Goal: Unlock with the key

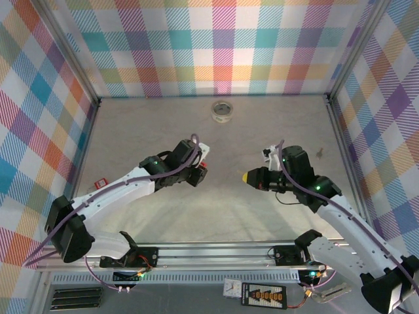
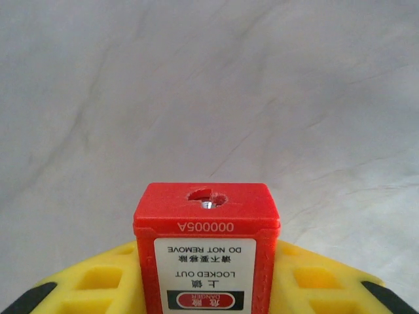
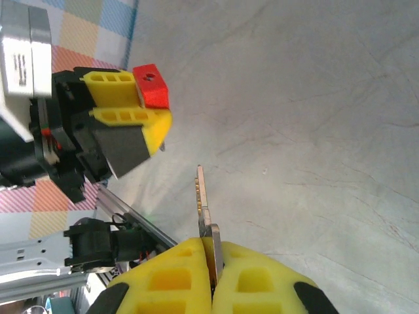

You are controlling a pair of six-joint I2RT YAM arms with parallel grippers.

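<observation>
My left gripper is shut on a red padlock, whose keyhole end faces outward and whose white label reads "LOCKED OUT". In the right wrist view that padlock sticks out between the left arm's yellow fingers at the upper left. My right gripper is shut on the thin metal key, blade pointing away from the fingers toward the padlock, with a clear gap between them. From above, the right gripper faces the left gripper across the table's middle.
A second small red padlock lies by the left wall. A clear round dish sits near the back wall. A small dark object lies at the right. The grey table is walled by checkered panels.
</observation>
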